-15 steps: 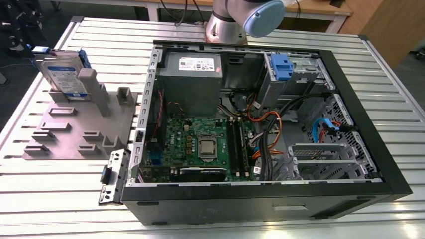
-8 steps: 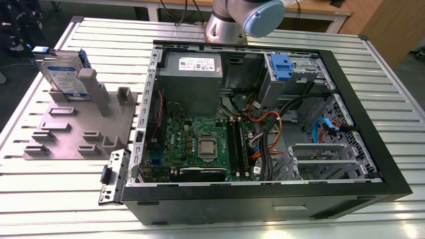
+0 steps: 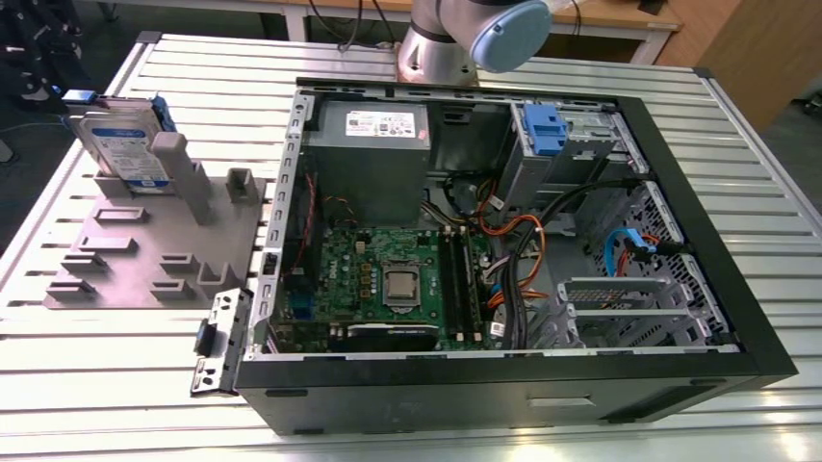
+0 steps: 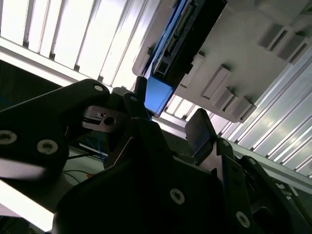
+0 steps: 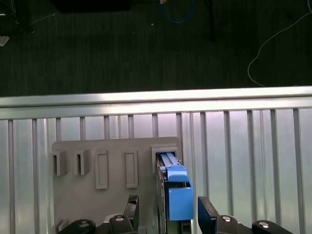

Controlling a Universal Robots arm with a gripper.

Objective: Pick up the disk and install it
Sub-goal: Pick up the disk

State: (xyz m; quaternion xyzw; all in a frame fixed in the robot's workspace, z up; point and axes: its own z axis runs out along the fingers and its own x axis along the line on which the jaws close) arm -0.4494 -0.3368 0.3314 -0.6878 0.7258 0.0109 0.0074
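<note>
Beside the open computer case (image 3: pixel 449 385), the grey fixture plate (image 3: pixel 141 241) is holding the disk (image 3: pixel 122 144) upright in a slot. The gripper (image 5: pixel 169 214) is hovering at its blue carrier end, fingers (image 5: pixel 207 217) spread either side. Judging by the uneven gaps, it needs centring before it squeezes.

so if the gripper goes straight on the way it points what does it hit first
Probably the disk, at its blue-framed end, standing in the grey holder: the open gripper is lined up on it, one finger either side. How far off is unclear.
</note>
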